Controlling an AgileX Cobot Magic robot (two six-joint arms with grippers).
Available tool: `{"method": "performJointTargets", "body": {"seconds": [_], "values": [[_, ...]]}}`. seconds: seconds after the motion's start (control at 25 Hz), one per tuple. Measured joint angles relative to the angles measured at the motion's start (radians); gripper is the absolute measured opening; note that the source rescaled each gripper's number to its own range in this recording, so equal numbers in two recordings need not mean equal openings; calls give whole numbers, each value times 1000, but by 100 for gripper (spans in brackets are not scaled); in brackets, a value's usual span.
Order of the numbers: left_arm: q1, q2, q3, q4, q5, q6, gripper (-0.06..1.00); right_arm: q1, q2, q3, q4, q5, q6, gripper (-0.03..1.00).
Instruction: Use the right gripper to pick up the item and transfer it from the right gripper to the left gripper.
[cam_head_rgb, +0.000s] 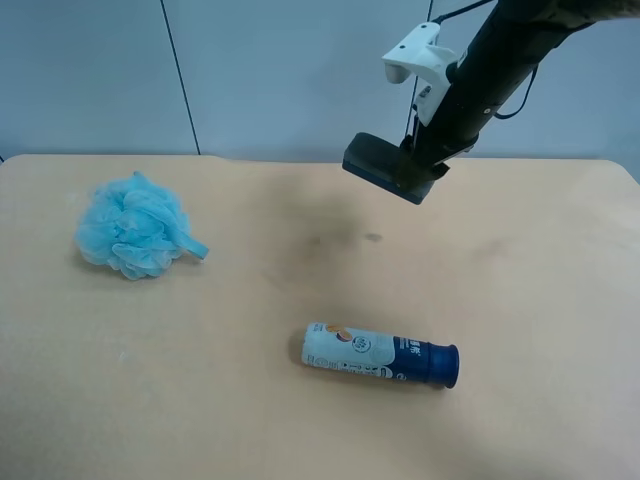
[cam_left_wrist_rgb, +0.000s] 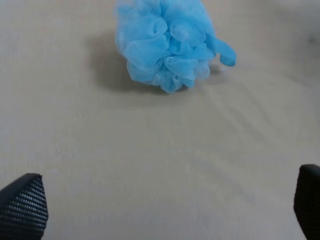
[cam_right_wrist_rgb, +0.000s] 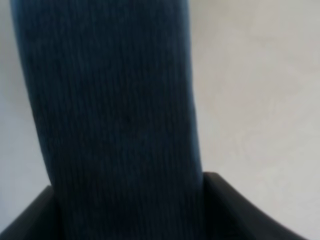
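place: lab-style robot bench | evidence: bare tan tabletop, plain grey panel wall, black robot arm

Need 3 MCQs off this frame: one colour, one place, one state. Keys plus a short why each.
1. The pouf is:
A) red
B) light blue
C) white

2. The item is:
A) lying on the table
B) on top of the pouf
C) held off the table in the right gripper

3. The left gripper is:
A) open, holding nothing
B) shut on the item
C) shut on the pouf

Key:
1 B: both the exterior high and left wrist views show it light blue.
2 C: the exterior high view shows it above the table at the arm's end, and the right wrist view shows it between the jaws.
3 A: the left wrist view shows the jaws wide apart with only table between them.
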Motion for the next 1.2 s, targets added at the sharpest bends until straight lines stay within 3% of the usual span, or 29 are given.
{"method": "performJointTargets", "body": {"seconds": [0.96,1.2], "values": [[0,0,0,0,0,0,100,368,-95,0,-201,84,139,0],[0,87,-18,-53,19,0,100,395,-95,0,-199,99,143,0]]}}
